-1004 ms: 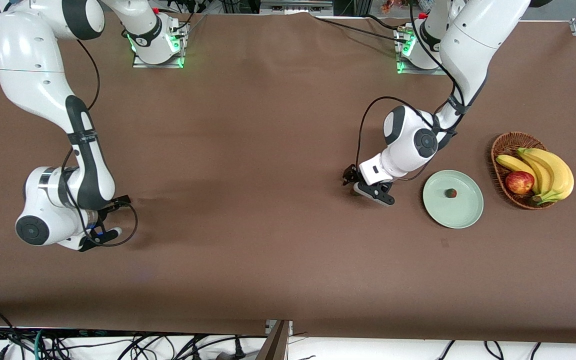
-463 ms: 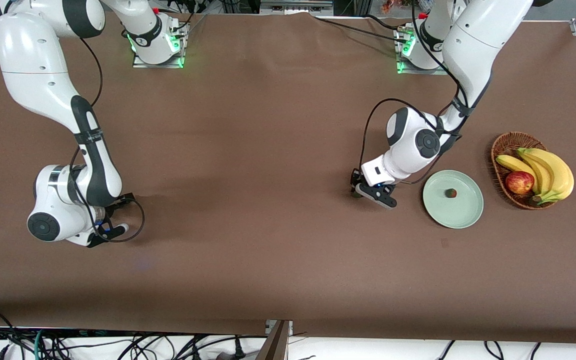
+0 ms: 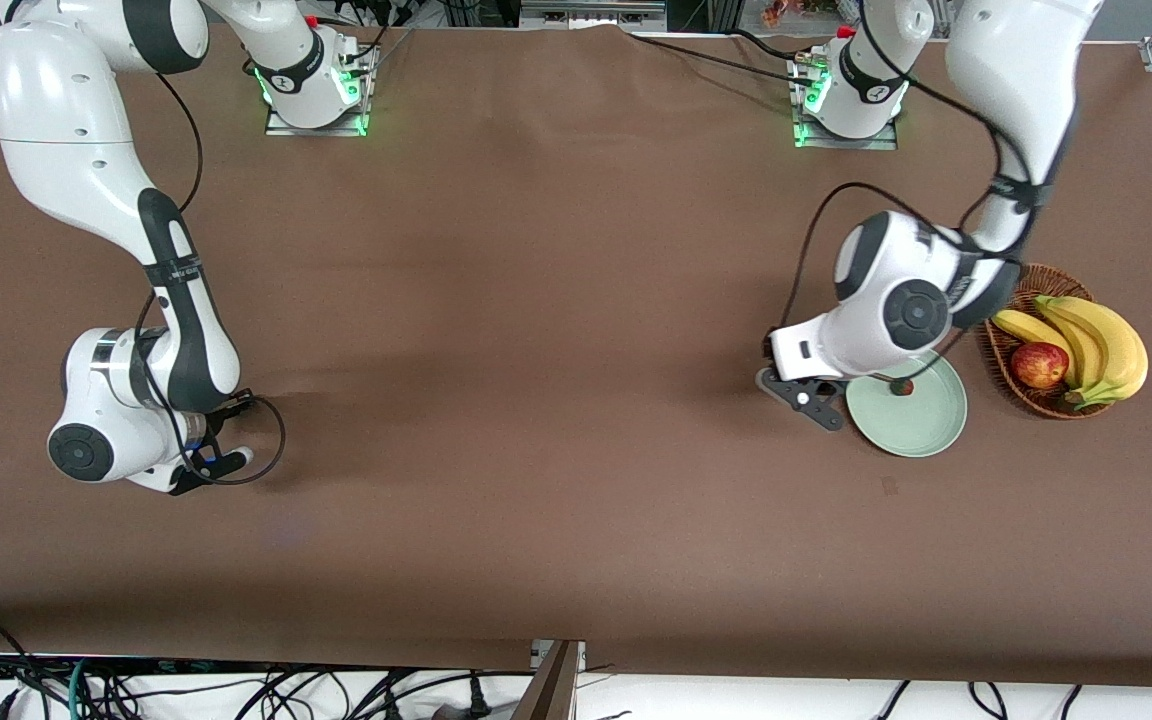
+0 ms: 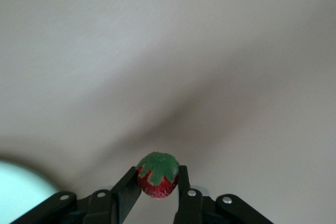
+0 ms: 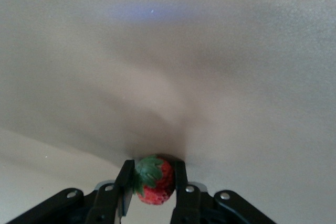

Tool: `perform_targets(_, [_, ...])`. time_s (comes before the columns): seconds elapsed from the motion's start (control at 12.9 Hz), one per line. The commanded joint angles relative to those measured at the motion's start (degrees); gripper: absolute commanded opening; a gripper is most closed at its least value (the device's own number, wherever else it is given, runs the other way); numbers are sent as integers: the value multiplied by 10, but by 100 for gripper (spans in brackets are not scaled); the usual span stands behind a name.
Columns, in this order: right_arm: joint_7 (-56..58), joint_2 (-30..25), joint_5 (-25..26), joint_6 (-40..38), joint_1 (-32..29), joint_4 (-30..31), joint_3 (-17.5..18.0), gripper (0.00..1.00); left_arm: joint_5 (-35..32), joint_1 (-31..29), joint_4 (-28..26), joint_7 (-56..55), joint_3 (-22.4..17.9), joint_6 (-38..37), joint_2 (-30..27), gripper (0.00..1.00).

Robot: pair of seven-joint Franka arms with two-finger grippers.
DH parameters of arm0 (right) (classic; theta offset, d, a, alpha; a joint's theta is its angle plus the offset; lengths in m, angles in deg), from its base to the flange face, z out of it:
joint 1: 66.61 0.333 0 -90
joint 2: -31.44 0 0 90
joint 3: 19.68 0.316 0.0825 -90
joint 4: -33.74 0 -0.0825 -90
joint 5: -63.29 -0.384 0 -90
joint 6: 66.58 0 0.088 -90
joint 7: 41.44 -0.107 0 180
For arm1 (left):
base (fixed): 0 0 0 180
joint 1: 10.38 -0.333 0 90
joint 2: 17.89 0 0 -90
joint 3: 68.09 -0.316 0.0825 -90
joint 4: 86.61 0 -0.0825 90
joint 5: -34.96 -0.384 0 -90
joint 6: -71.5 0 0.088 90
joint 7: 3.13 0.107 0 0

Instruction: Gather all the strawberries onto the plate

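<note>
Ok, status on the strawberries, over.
Left hand shut on a strawberry, beside the plate. Right hand shut on another. One berry plated. Nothing in the way.

Brown tabletop (image 3: 536, 300) carries a pale green plate (image 3: 921, 425) and, just beside it toward the left arm's end, a wicker basket (image 3: 1004, 290). Both arm bases, lit green, stand along the edge farthest from the front camera. A small dark mark shows nearer the camera than the plate.
</note>
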Motion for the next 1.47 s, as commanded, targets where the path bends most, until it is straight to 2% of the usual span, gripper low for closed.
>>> perform_targets(0.0, [-25, -29, -31, -14, 5, 19, 15, 1, -55, -43, 28, 120, 0, -54, 9, 23])
perform_targets(0.08, [-60, -35, -51, -20, 10, 19, 29, 1, -55, -64, 23, 177, 0, -54, 11, 23])
perform_targets(0.23, [-148, -37, -68, -13, 26, 12, 83, 1, -56, -105, 22, 272, 0, -49, 23, 23])
perform_targets(0.39, [-300, -33, -70, 8, 59, -10, 137, 1, -57, -142, 21, 378, 0, -1, 50, 25])
perform_targets(0.54, [-449, -29, -70, 78, 125, -13, 155, 1, -57, -156, 19, 446, 1, 36, 61, 30])
perform_targets(0.62, [-508, -25, -72, 125, 164, -13, 155, 1, -57, -155, 19, 447, 0, 35, 60, 49])
perform_targets(0.69, [-562, -17, -72, 179, 194, -14, 155, 1, -57, -157, 19, 454, 1, 35, 60, 99])
perform_targets(0.93, [-712, 7, -97, 324, 281, -19, 155, 1, -53, -159, 18, 455, 3, 28, 55, 100])
perform_targets(1.16, [-847, 58, -99, 435, 361, -70, 154, 7, -16, -158, 22, 440, 7, -15, 34, 100])
perform_targets(1.39, [-873, 113, -99, 505, 404, -116, 152, 8, 15, -153, 22, 376, 18, -39, 20, 100])
